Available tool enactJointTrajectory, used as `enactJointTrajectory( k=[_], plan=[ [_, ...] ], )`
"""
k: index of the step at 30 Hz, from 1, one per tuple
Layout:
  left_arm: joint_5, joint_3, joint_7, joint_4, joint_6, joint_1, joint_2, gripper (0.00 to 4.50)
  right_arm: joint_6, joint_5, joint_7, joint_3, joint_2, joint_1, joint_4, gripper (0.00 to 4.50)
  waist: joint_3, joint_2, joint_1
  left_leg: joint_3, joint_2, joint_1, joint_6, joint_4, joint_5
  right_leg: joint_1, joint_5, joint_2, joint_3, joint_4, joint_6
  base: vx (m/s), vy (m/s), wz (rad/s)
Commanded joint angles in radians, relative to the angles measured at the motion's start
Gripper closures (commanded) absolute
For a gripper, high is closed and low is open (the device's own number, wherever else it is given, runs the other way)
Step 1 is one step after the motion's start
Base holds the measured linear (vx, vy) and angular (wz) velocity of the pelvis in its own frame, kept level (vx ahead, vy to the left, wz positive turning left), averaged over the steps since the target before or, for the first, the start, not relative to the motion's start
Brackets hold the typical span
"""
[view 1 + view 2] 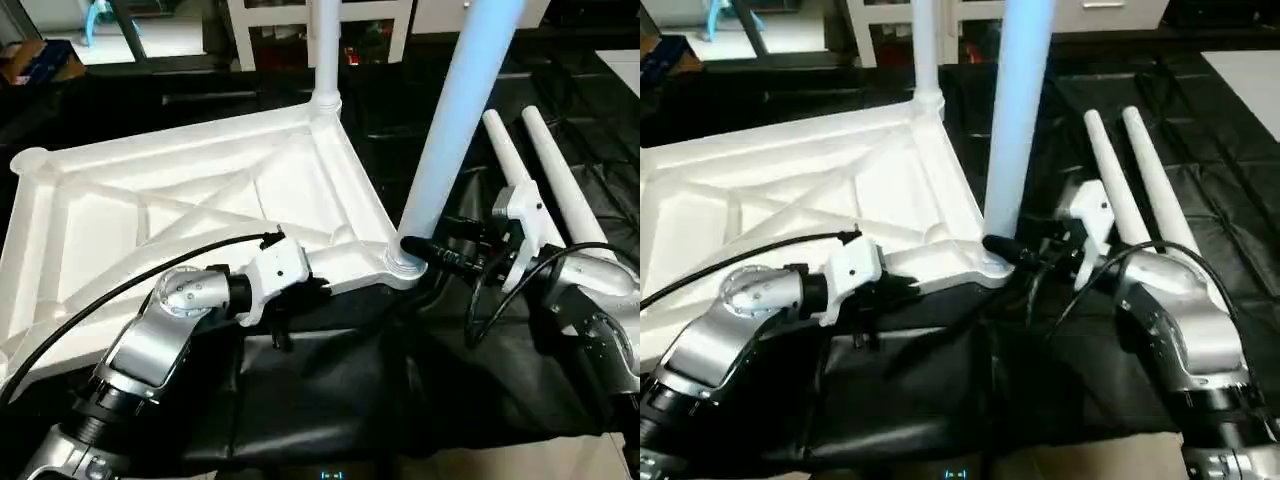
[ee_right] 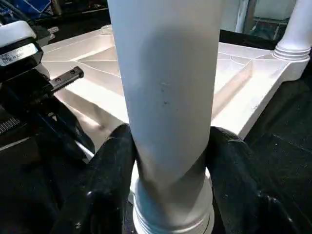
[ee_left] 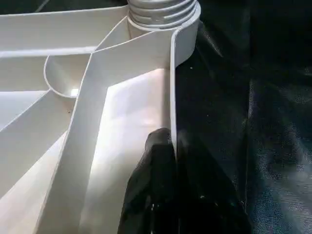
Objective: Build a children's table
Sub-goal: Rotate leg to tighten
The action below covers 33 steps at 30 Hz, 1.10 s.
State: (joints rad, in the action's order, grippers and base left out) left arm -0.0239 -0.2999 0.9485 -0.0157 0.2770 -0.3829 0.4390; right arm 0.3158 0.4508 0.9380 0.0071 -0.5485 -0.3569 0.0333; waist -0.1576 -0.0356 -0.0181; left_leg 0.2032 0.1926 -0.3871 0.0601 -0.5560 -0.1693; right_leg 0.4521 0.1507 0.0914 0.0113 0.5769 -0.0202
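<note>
Tabletop (image 1: 190,190) lies ribs-up on black sheet (image 1: 330,390). Left hand (image 1: 318,287) pinches near rim. Right hand (image 2: 168,165) clasps near corner leg (image 1: 450,120) at base. Second leg (image 1: 324,50) upright, far corner. Two legs (image 1: 545,170) lie beside.

Two upright legs (image 1: 455,130) (image 1: 325,50) block the tabletop's (image 1: 190,200) near and far right corners; black mat (image 1: 330,400) lies open.
</note>
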Motion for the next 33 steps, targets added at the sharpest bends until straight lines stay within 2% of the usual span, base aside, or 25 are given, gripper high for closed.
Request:
enactJointTrajectory(
  k=[1,5,8,10,11,12,13,14,15,16,17,18,19,20,22,23,24,26,28,30,32,33],
  plan=[
    [-0.007,-0.038,0.03,-0.014,0.007,0.036,0.004,4.5,0.011,-0.008,0.008,0.014,0.007,-0.009,0.008,2.59,0.063,0.021,-0.003,-0.002,0.017,0.014,-0.107,0.052,-0.173,-0.059,0.164,0.015,0.006,-0.056,0.255,0.0,0.0,0.0],
    [-0.008,-0.041,0.029,-0.006,0.011,0.041,0.006,4.5,0.017,-0.007,-0.015,0.005,0.016,-0.007,0.018,2.63,0.063,0.02,-0.002,-0.001,0.018,0.014,-0.117,0.051,-0.151,-0.058,0.139,0.014,0.006,-0.054,0.259,0.0,0.0,0.0],
    [-0.003,-0.047,0.025,-0.004,0.015,0.041,0.003,4.5,0.017,-0.03,-0.076,-0.002,0.035,-0.009,0.033,2.63,0.061,0.02,0.001,-0.001,0.017,0.013,-0.114,0.052,-0.159,-0.057,0.163,0.016,0.006,-0.056,0.257,0.0,0.0,0.0],
    [0.014,-0.067,0.005,0.0,0.035,0.03,-0.017,4.5,0.03,-0.082,-0.207,-0.006,0.087,-0.014,0.059,2.64,0.058,0.02,0.007,-0.002,0.016,0.011,-0.098,0.055,-0.183,-0.055,0.21,0.016,0.005,-0.06,0.244,0.0,0.0,0.0],
    [0.014,-0.067,0.005,0.0,0.035,0.03,-0.017,4.5,0.03,-0.082,-0.207,-0.006,0.087,-0.014,0.059,2.64,0.057,0.018,0.01,-0.003,0.017,0.01,-0.091,0.057,-0.188,-0.054,0.227,0.016,0.005,-0.061,0.239,0.0,0.0,0.0],
    [0.03,-0.085,-0.028,-0.004,0.068,0.013,-0.053,4.5,0.053,-0.11,-0.328,-0.015,0.15,-0.019,0.081,2.64,0.056,0.018,0.014,-0.006,0.017,0.01,-0.073,0.061,-0.206,-0.054,0.265,0.017,0.004,-0.065,0.228,0.0,0.0,0.0],
    [0.034,-0.09,-0.039,-0.006,0.078,0.007,-0.066,4.5,0.058,-0.117,-0.365,-0.019,0.17,-0.022,0.088,2.64,0.055,0.016,0.016,-0.006,0.016,0.012,-0.05,0.062,-0.23,-0.048,0.306,0.015,0.004,-0.069,0.211,0.0,0.0,0.0],
    [0.048,-0.109,-0.079,-0.019,0.11,-0.017,-0.118,4.5,0.071,-0.15,-0.515,-0.037,0.247,-0.036,0.126,2.64,0.054,0.016,0.019,-0.007,0.016,0.013,-0.041,0.064,-0.248,-0.046,0.327,0.016,0.004,-0.071,0.204,0.0,0.0,0.0],
    [0.051,-0.114,-0.089,-0.024,0.116,-0.024,-0.132,4.5,0.072,-0.161,-0.556,-0.043,0.267,-0.041,0.138,2.64,0.052,0.018,0.024,-0.009,0.015,0.011,-0.019,0.067,-0.274,-0.044,0.364,0.014,0.004,-0.075,0.186,0.0,0.0,0.0],
    [0.06,-0.126,-0.108,-0.036,0.127,-0.039,-0.16,4.5,0.078,-0.165,-0.624,-0.057,0.306,-0.053,0.165,2.64,0.051,0.012,0.024,-0.011,0.013,0.013,-0.001,0.069,-0.3,-0.04,0.393,0.015,0.005,-0.076,0.169,0.0,0.0,0.0],
    [0.062,-0.128,-0.111,-0.038,0.128,-0.042,-0.164,4.5,0.079,-0.167,-0.634,-0.058,0.312,-0.055,0.17,2.64,0.05,0.014,0.027,-0.011,0.012,0.013,0.003,0.07,-0.315,-0.037,0.406,0.013,0.004,-0.08,0.161,0.0,0.0,0.0],
    [0.074,-0.144,-0.136,-0.055,0.142,-0.063,-0.204,4.5,0.071,-0.181,-0.722,-0.074,0.361,-0.075,0.212,2.64,0.05,0.016,0.028,-0.013,0.012,0.015,0.011,0.071,-0.336,-0.036,0.42,0.013,0.004,-0.083,0.147,0.0,0.0,0.0],
    [0.082,-0.157,-0.161,-0.075,0.148,-0.086,-0.249,4.5,0.043,-0.195,-0.806,-0.091,0.41,-0.101,0.265,2.64,0.05,0.01,0.028,-0.013,0.011,0.018,0.016,0.072,-0.359,-0.03,0.437,0.013,0.005,-0.086,0.136,0.0,0.0,0.0],
    [0.084,-0.162,-0.172,-0.084,0.15,-0.096,-0.27,4.5,0.026,-0.203,-0.846,-0.098,0.433,-0.114,0.291,2.64,0.048,0.011,0.031,-0.012,0.01,0.018,0.022,0.072,-0.371,-0.028,0.448,0.012,0.005,-0.088,0.131,0.0,0.0,0.0],
    [0.087,-0.17,-0.175,-0.094,0.141,-0.108,-0.292,4.5,0.002,-0.219,-0.874,-0.093,0.457,-0.134,0.323,2.64,0.049,0.014,0.032,-0.018,0.008,0.016,0.032,0.075,-0.399,-0.028,0.473,0.013,0.002,-0.09,0.104,0.0,0.0,0.0],
    [0.088,-0.171,-0.173,-0.094,0.137,-0.109,-0.292,4.5,-0.005,-0.219,-0.867,-0.089,0.461,-0.139,0.326,2.64,0.048,0.018,0.034,-0.018,0.007,0.014,0.029,0.076,-0.407,-0.028,0.474,0.011,0.001,-0.091,0.097,0.0,0.0,0.0],
    [0.093,-0.167,-0.169,-0.093,0.135,-0.109,-0.287,4.5,-0.011,-0.222,-0.852,-0.084,0.462,-0.144,0.324,2.64,0.048,0.016,0.032,-0.019,0.008,0.014,0.023,0.076,-0.415,-0.028,0.473,0.011,0.001,-0.092,0.087,0.0,0.0,0.0],
    [0.099,-0.154,-0.147,-0.088,0.103,-0.099,-0.252,4.5,-0.033,-0.223,-0.761,-0.059,0.432,-0.144,0.284,2.64,0.048,0.019,0.031,-0.02,0.008,0.012,0.015,0.077,-0.417,-0.028,0.455,0.009,0.001,-0.091,0.083,0.0,0.0,0.0],
    [0.092,-0.129,-0.106,-0.075,0.054,-0.073,-0.192,4.5,-0.051,-0.186,-0.598,-0.04,0.361,-0.119,0.189,2.64,0.053,0.022,0.028,-0.018,0.01,0.01,-0.006,0.075,-0.388,-0.036,0.4,0.009,0.002,-0.087,0.087,0.0,0.0,0.0],
    [0.089,-0.115,-0.082,-0.066,0.034,-0.056,-0.158,4.5,-0.052,-0.175,-0.53,-0.035,0.311,-0.099,0.138,1.94,0.054,0.018,0.023,-0.013,0.013,0.011,-0.026,0.072,-0.341,-0.036,0.32,0.009,0.005,-0.082,0.119,0.0,0.0,0.0],
    [0.082,-0.092,-0.057,-0.057,0.021,-0.033,-0.12,4.5,-0.049,-0.157,-0.453,-0.043,0.241,-0.078,0.089,1.95,0.058,0.018,0.019,-0.01,0.013,0.009,-0.039,0.068,-0.285,-0.044,0.242,0.009,0.004,-0.074,0.158,0.0,0.0,0.0],
    [0.078,-0.081,-0.047,-0.05,0.014,-0.023,-0.104,4.5,-0.045,-0.146,-0.408,-0.044,0.206,-0.068,0.07,1.92,0.061,0.017,0.013,-0.008,0.015,0.013,-0.054,0.063,-0.242,-0.048,0.172,0.009,0.005,-0.067,0.186,0.055,-0.001,0.03]
  ],
)
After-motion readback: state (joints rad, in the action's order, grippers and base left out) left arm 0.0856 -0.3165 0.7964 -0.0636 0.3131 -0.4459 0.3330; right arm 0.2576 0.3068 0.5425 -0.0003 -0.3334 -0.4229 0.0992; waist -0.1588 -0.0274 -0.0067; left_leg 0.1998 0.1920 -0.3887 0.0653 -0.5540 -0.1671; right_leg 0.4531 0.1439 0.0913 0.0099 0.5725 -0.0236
